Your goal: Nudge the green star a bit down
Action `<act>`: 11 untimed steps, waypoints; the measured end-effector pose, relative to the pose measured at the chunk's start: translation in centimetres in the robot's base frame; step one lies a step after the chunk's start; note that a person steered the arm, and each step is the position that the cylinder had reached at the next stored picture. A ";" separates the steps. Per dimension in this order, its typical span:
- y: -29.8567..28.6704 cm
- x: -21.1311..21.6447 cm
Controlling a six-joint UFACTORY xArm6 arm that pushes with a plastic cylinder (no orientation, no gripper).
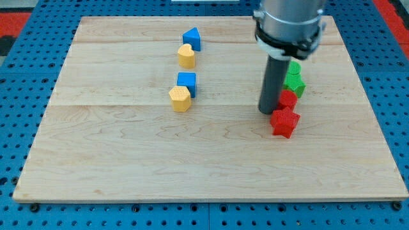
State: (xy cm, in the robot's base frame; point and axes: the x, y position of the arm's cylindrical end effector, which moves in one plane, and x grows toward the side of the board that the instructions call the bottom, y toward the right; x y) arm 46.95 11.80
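Observation:
The green star (294, 83) lies at the right of the wooden board (128, 160), partly hidden by the rod. A second green block (294, 67) shows just above it, its round top in plain view. Below the star sit a small red block (287, 99) and a red star (284, 122), touching in a column. My tip (266, 111) rests on the board just left of the small red block and the red star, below and left of the green star.
At centre-left, a blue block (192, 39) sits above a yellow block (186, 56). Lower down, a blue cube (187, 82) touches a yellow hexagonal block (180, 98). The board lies on a blue pegboard (25, 64).

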 end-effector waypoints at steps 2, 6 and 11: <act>1.5 3.1; 0.0 -16.8; 0.9 -16.3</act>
